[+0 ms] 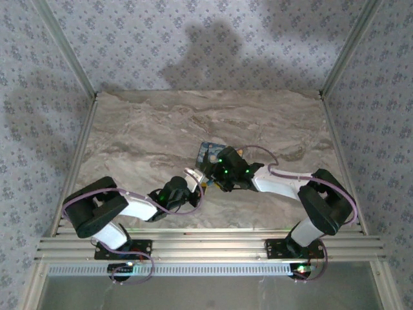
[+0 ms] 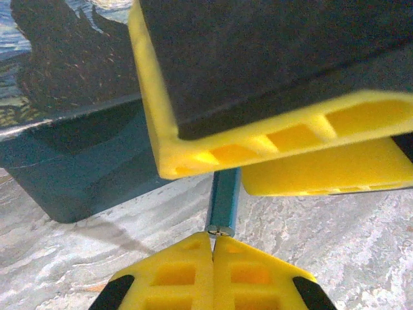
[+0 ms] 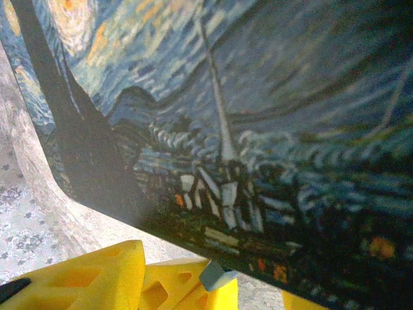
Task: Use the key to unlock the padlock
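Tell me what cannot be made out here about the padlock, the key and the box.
Padlock: top view, too small and dark where the arms meet at the box.
Blue padlock body, just beyond the left gripper's tips: left wrist view, its top is hidden behind the right gripper's fingers; the key is mostly hidden.
Box: right wrist view, blurred, cut off by the top and right edges.

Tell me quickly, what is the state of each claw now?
Left claw: closed, pinching the thin key at its tips.
Right claw: open, fingers apart.
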